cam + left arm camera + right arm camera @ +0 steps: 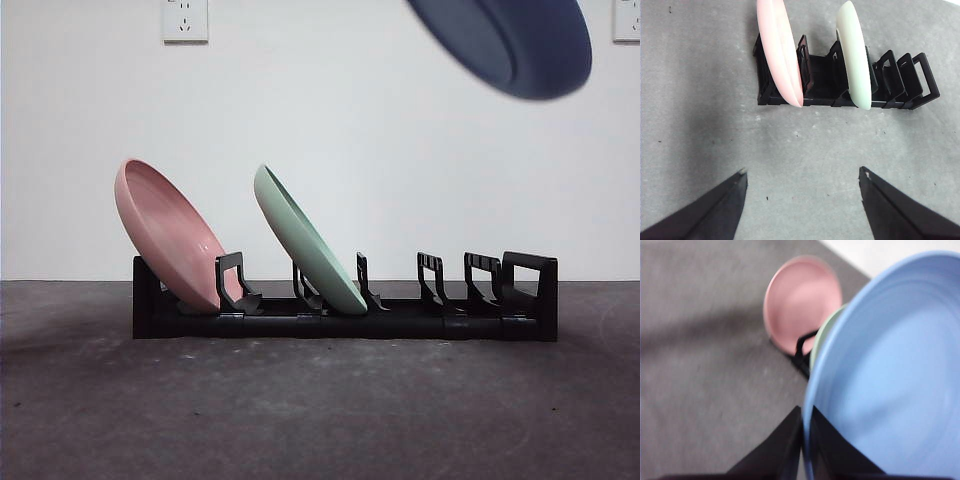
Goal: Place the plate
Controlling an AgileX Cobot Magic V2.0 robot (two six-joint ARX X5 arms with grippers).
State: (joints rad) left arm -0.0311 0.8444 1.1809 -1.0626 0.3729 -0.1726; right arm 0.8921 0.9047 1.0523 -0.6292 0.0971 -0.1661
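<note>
blue plate (510, 42): cut off by front view's top edge, holder out of frame | right wrist view: motion-blurred; green plate (821, 337) mostly hidden behind blue plate | rack (801, 351): only a sliver shows | pink plate (779, 50): top cut off in left wrist view

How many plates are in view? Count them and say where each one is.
3. The pink plate leans in the black rack's end slot; the green plate leans in a slot near the middle; the blue plate is held above the rack by the right gripper.
</note>
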